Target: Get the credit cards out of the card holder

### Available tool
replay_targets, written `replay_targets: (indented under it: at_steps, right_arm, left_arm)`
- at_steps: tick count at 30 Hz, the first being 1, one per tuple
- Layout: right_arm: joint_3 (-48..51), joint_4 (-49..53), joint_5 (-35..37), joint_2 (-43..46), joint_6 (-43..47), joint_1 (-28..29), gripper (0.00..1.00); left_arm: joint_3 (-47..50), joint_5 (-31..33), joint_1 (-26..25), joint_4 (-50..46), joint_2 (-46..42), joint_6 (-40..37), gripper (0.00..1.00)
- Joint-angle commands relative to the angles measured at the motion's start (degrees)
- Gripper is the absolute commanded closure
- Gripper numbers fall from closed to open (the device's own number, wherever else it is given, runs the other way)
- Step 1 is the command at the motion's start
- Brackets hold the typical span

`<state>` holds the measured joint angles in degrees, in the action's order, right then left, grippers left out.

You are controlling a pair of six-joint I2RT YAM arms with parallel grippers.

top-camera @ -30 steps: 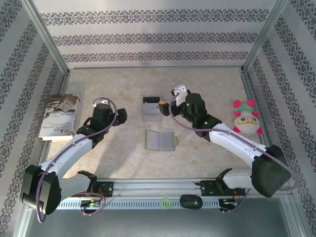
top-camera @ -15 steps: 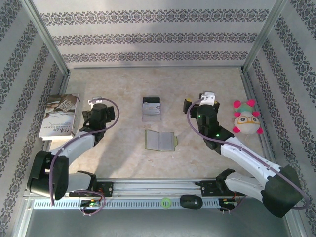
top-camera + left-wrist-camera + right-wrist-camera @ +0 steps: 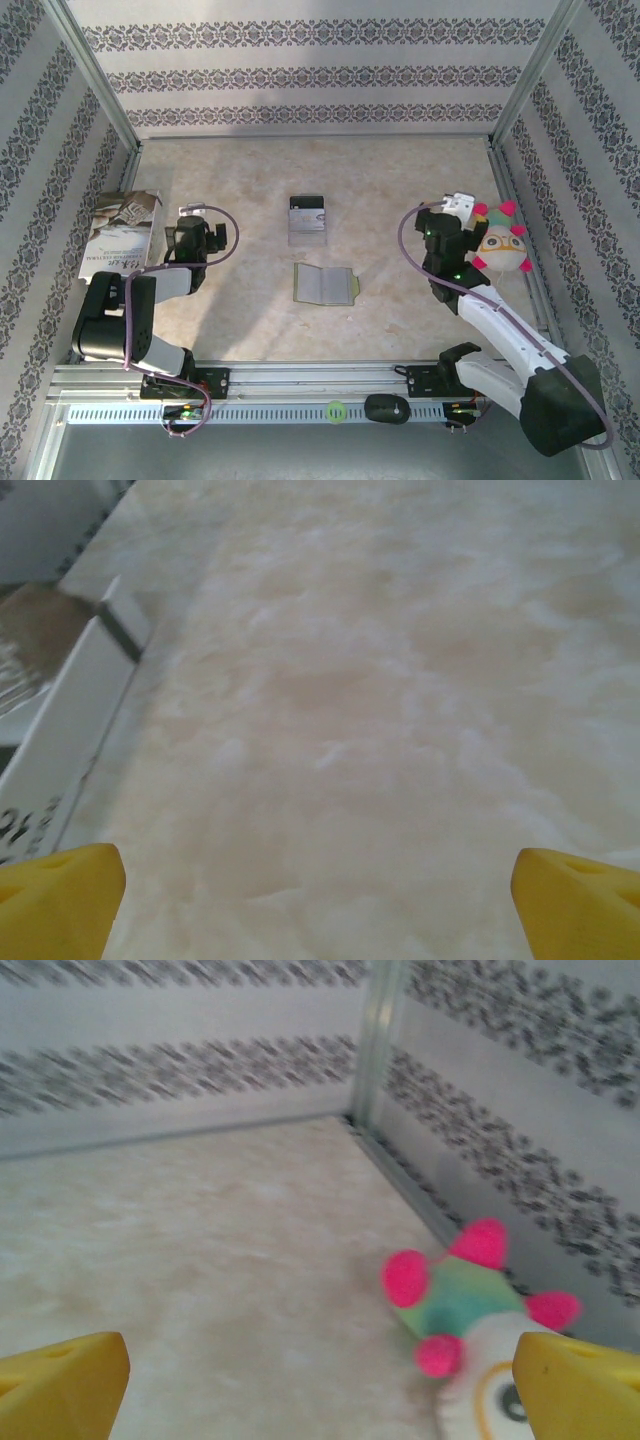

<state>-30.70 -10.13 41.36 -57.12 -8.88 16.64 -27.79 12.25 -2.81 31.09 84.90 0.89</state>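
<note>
The card holder [image 3: 325,283] lies open and flat in the middle of the table, olive outside with pale inner faces up. Just beyond it the credit cards [image 3: 307,219] rest on the table as a small pale stack with a black band at the far end. My left gripper [image 3: 188,222] hovers far to their left, beside the booklet; in the left wrist view it [image 3: 320,900] is open over bare table, yellow fingertips [image 3: 60,890] wide apart. My right gripper [image 3: 441,218] sits far right by the plush toy, and it [image 3: 320,1380] is open with nothing between its fingers.
A printed booklet [image 3: 122,235] lies at the left wall, its edge [image 3: 50,720] close to my left fingers. A plush toy [image 3: 500,240] with pink knobs [image 3: 470,1300] sits against the right wall, right by my right gripper. Patterned walls close three sides.
Both arms have drawn away from the centre: the right gripper swung right from beside the cards to the plush toy, and the left arm folded back toward the booklet. Cards and holder stay put.
</note>
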Motion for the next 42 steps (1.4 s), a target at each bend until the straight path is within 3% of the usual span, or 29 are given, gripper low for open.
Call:
replay_targets:
  at_steps: [1,4,6,10,12,17,19,25,31,42]
  right_arm:
    - [3.61,-4.86,-4.10,-1.85,5.37,-5.29,0.02]
    - [7.47,-15.04,-11.40,-5.58,5.67,-8.87,0.02]
    - [8.54,-20.97,-17.32,-8.86,6.82,-10.30,0.02]
    - [9.68,-31.22,-23.56,-16.38,8.67,-11.26,0.02]
    - [10.59,-37.76,-25.74,-21.27,7.94,-11.63,0.02]
    - [11.78,-50.43,-27.01,-31.85,7.48,-12.12,0.02]
    - [9.86,-43.65,-28.08,-29.63,6.71,-12.87,0.02]
    - [10.31,-46.03,-26.35,-30.29,5.69,-13.13,0.02]
    - [10.31,-46.12,-26.33,-30.37,5.76,-13.13,0.02]
    - [10.31,-46.12,-26.34,-30.40,5.72,-13.17,0.02]
  left_arm:
    - [-1.42,-9.49,1.88,2.67,-0.35,-2.61,0.01]
    - [-3.53,-15.32,3.32,0.30,1.22,-2.09,0.01]
    - [-1.21,-16.15,4.12,7.21,2.46,-0.15,0.00]
    - [6.73,-12.74,3.87,27.06,7.14,0.36,0.01]
    - [5.62,-12.67,3.86,21.21,5.34,0.72,0.01]
    - [8.52,-4.04,2.72,29.43,6.54,1.76,0.01]
    - [8.55,-4.36,2.72,28.08,5.91,2.18,0.01]
    - [8.28,-5.19,2.72,28.68,6.47,1.53,0.01]
    - [5.55,-11.70,2.72,22.84,6.22,-0.84,0.01]
    - [5.64,-11.85,2.72,23.36,6.38,-0.89,0.01]
